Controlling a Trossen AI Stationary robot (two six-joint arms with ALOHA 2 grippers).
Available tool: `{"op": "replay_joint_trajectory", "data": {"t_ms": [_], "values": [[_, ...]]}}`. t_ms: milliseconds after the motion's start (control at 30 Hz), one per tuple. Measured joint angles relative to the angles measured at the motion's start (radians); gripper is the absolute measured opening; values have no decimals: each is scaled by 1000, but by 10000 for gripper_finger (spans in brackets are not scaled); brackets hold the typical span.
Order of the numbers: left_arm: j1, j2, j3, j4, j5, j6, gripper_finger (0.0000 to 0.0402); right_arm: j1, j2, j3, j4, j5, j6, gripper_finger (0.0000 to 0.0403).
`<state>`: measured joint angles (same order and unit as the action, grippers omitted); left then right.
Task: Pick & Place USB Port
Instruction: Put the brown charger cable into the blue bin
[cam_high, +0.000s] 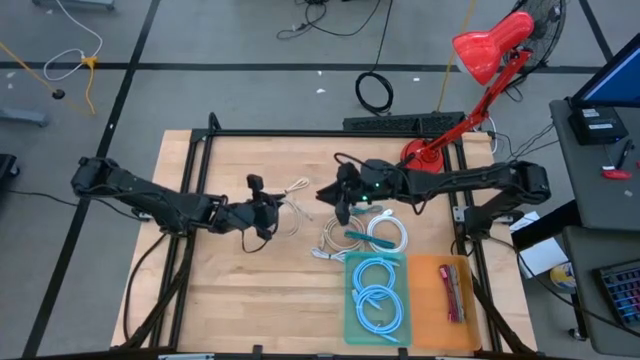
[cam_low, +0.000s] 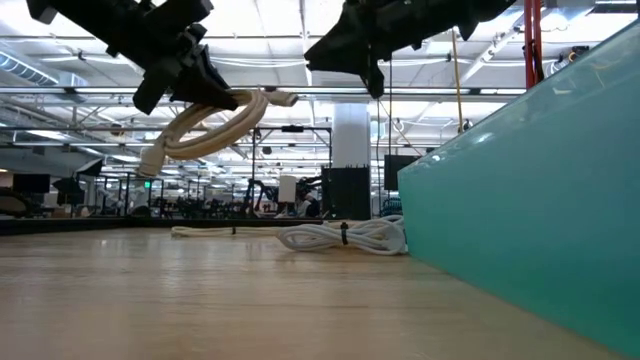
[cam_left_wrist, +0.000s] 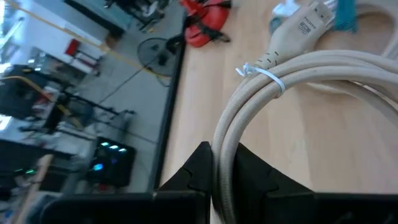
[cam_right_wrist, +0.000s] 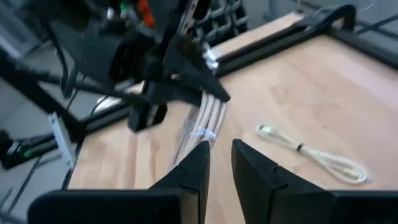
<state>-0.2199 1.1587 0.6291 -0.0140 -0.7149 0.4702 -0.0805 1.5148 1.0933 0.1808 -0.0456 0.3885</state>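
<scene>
Now mid-carry: the left tool (cam_high: 268, 214) grips the coiled beige USB cable (cam_low: 215, 125) aloft over the counter (cam_high: 260, 290); the right tool (cam_right_wrist: 217, 163), narrowly parted, hovers nearby. Next, the right tool takes the cable from the left.

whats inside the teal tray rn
Two coiled light-blue cables lie stacked inside the teal tray, filling most of it. Whatever sits under the coils is covered and cannot be seen.
</scene>
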Motion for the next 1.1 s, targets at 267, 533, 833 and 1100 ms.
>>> {"op": "replay_joint_trajectory", "data": {"t_ms": [267, 533, 833, 1100], "values": [[-35, 0, 0, -56, -20, -44, 36, -1, 89, 1, 169, -68, 40, 127], [-105, 0, 0, -46, 3, -15, 36, 9, 279, 23, 420, -359, 472, 202], [-166, 0, 13, -9, 12, -3, 35, 12, 336, 74, 404, -309, 408, 231], [-153, 0, 12, 9, 8, 22, 35, 37, 347, 74, 422, -246, 367, 231]]}}
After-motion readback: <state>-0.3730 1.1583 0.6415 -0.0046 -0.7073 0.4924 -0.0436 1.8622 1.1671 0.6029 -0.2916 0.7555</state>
